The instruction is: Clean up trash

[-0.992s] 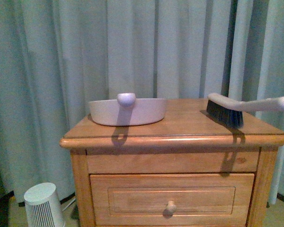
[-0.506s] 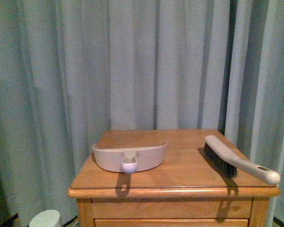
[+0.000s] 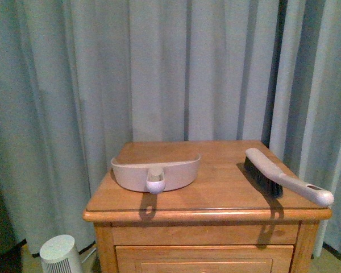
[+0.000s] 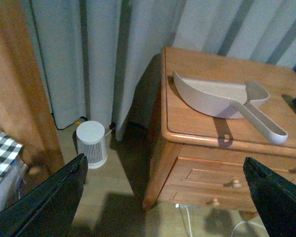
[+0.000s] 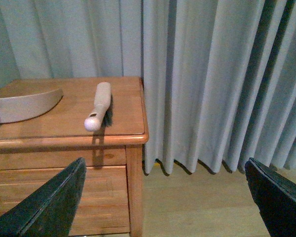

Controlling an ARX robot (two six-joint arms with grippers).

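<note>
Behind everything hangs a big grey-blue curtain (image 3: 159,74), soft and full of long folds, going all the way down to the pale wood floor (image 5: 202,197).

Next comes the wooden nightstand (image 3: 216,216). It is orange-brown and smooth, with a flat shiny top, a rounded edge, and a drawer (image 3: 204,259) below. In the left wrist view the drawers have small round knobs (image 4: 232,183).

On the top lies a pale pink-beige dustpan (image 3: 131,173) - smooth plastic, shaped like a wide scoop with a curved back wall. Its handle pokes out over the front edge.

Well apart from it, on the other side of the top, lies a hand brush (image 3: 284,183). It has a long pale handle with a round end and a row of dark, stiff bristles. The end of the handle sticks out past the corner.

Down on the floor by the nightstand stands a small white round thing (image 3: 59,256) with thin ribs along its side.

A bit of black-and-white checked cloth (image 4: 0,153) peeks in at the edge of the left wrist view.

The left claw (image 4: 164,160) is spread wide and holds nothing. The right claw (image 5: 164,161) is spread wide too - also holding nothing.

I cannot tell where the trash is.
</note>
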